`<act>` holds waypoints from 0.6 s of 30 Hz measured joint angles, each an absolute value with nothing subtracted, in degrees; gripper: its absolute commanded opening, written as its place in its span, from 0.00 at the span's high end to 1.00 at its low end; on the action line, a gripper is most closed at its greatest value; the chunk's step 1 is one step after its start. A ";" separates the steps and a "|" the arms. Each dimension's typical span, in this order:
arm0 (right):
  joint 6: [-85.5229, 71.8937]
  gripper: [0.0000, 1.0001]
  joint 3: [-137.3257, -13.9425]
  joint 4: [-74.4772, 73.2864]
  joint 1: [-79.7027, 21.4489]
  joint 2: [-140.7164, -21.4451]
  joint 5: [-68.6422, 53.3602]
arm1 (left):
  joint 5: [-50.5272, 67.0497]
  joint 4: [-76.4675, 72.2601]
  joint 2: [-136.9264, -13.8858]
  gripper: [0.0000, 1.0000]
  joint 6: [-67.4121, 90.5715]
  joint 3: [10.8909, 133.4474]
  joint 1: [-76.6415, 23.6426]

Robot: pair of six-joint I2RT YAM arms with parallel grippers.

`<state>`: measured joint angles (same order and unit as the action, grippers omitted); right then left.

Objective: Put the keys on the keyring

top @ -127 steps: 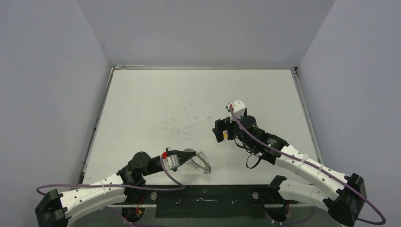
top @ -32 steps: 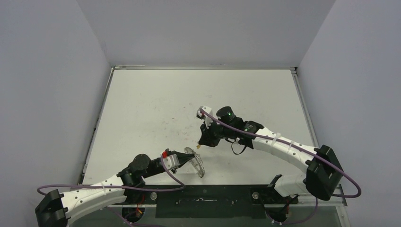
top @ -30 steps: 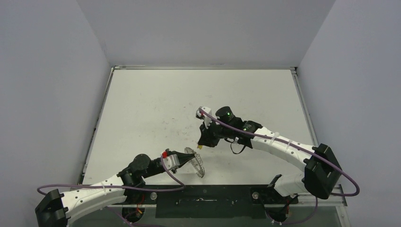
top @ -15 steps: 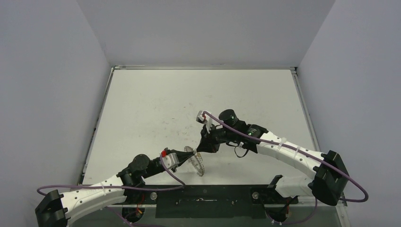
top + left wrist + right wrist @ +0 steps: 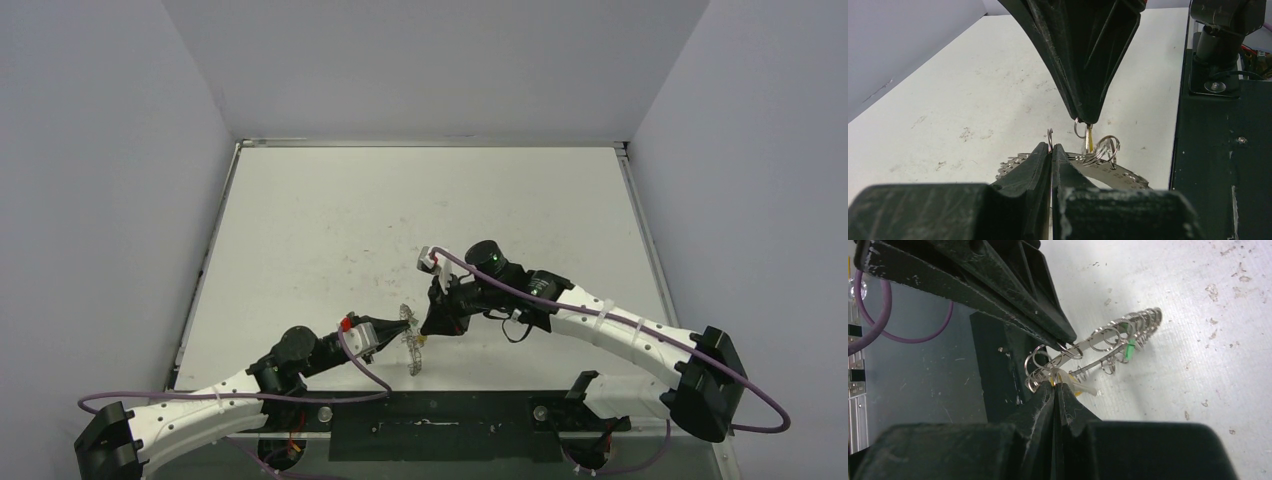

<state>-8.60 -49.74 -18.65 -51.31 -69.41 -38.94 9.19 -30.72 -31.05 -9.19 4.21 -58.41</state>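
Left gripper (image 5: 393,329) closed tight on keyring (image 5: 411,343) rim, right gripper (image 5: 429,326) pinched on yellow-headed key (image 5: 1090,141) at wire loops (image 5: 1143,320), green-headed key (image 5: 1129,351) among loops.

Edge-on keyring (image 5: 1108,336) slants toward 2 o'clock, left gripper (image 5: 1066,341) clamping it from 10 o'clock, green-headed key (image 5: 1129,351) among its loops, right gripper (image 5: 1054,386) pinched closed on yellow-headed key (image 5: 1079,387) at 6 o'clock.

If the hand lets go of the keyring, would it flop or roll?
Probably not flop: the keyring looks flat though the left hand pinches only its rim. Round and held on edge, it might roll, then tip flat.
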 measured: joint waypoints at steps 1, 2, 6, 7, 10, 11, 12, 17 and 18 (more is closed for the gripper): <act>-8.64 1.00 -49.74 -18.59 -51.59 -69.36 -38.98 | 9.19 -30.72 -31.07 1.00 -9.19 4.21 -58.41; -8.78 1.00 -49.74 -18.48 -52.12 -69.30 -39.07 | 9.21 -30.72 -31.11 1.00 -9.19 4.21 -58.41; -9.43 1.00 -49.76 -17.65 -53.41 -69.10 -39.00 | 9.45 -30.74 -31.38 1.00 -9.19 4.21 -58.41; -9.56 1.00 -49.76 -17.39 -53.52 -69.10 -38.92 | 9.63 -30.74 -31.38 1.00 -9.19 4.21 -58.41; -9.76 1.00 -49.76 -16.69 -53.91 -69.10 -37.71 | 10.20 -30.74 -31.42 1.00 -9.19 4.21 -58.41; -9.85 1.00 -49.76 -16.49 -54.00 -69.10 -37.15 | 10.50 -30.76 -31.42 1.00 -9.19 4.21 -58.41; -9.87 1.00 -49.76 -16.36 -54.00 -69.10 -36.49 | 10.72 -30.76 -31.42 1.00 -9.19 4.21 -58.41; -9.65 1.00 -50.04 -16.49 -54.00 -69.10 -33.39 | 11.38 -30.79 -31.42 1.00 -9.17 4.21 -58.41; -9.63 1.00 -50.24 -16.56 -54.00 -69.10 -32.93 | 11.40 -30.79 -31.42 1.00 -9.17 4.21 -58.41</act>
